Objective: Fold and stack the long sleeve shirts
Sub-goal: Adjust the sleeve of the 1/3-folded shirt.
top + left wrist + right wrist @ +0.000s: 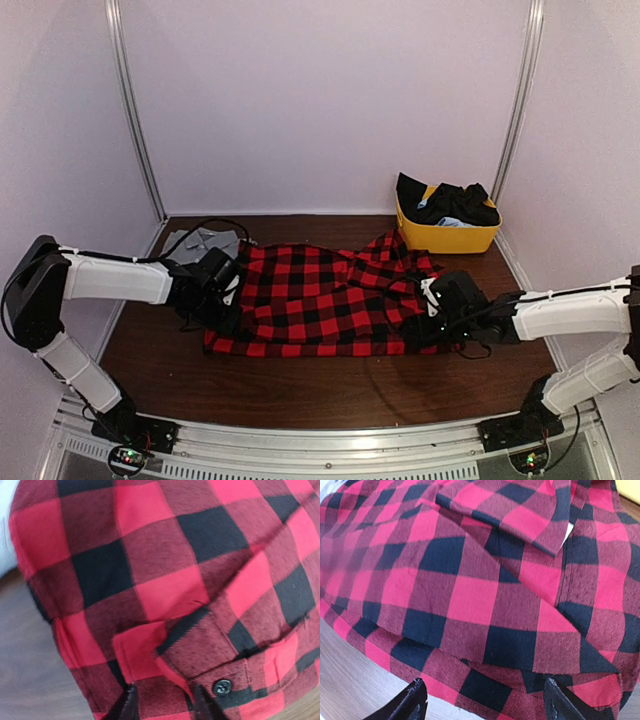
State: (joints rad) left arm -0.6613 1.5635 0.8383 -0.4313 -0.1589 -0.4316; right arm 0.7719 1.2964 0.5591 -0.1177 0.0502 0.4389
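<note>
Left pincer point(165, 705): tips narrowly apart over the buttoned cuff point(200, 655) at the left end of the red-and-black flannel shirt point(320, 300); a fold of cloth lies between the tips, with no pinch evident. Right pincer point(482, 700): tips wide, nothing held, poised at the near hem at the shirt's right end. The flannel lies spread across the middle of the surface point(330, 385), partly folded, with sleeve and collar rumpled toward the far right. The grey shirt point(200, 242) lies crumpled at the far left corner, just beside the flannel and beyond the left arm point(110, 278).

Step in hand, as judged: squaring the flannel between folds. To do it well, each pincer should take a single edge layer low against the wood. Both ends should lift and travel together so the checks line up, and the loose cuff should be tucked inside the outline before the next fold. A grip that gathers both layers would drag the whole garment.

Surroundings: dark brown wood surface; a yellow bin point(450, 240) of dark clothing point(450, 205) at the far right; pale lilac walls point(330, 100) with metal corner posts point(135, 110); an aluminium rail point(320, 440) along the near edge.
</note>
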